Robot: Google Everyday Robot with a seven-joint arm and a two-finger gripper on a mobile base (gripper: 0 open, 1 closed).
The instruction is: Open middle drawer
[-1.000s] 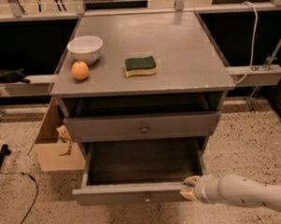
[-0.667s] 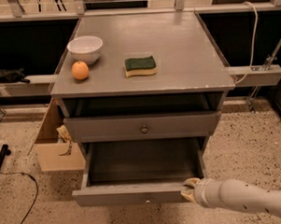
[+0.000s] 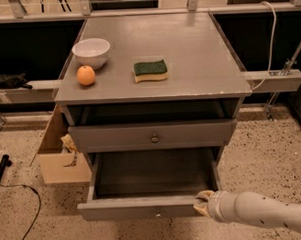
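The middle drawer (image 3: 144,208) is pulled far out of the grey cabinet (image 3: 154,94). Its wide shallow box is empty, and a small knob shows on its front. My gripper (image 3: 204,203) is at the right end of that drawer front, against its top edge, and my pale arm (image 3: 265,217) comes in from the lower right. The upper drawer front (image 3: 154,138) with its round knob sits above it, nearly closed. The lowest drawer is hidden under the open one.
On the cabinet top are a white bowl (image 3: 91,51), an orange (image 3: 86,75) and a green-and-yellow sponge (image 3: 151,70). A cardboard box (image 3: 62,151) stands on the floor at the cabinet's left. A black cable (image 3: 24,197) runs across the speckled floor.
My arm is still at the drawer's right corner. The drawer stays pulled out about as far as before.
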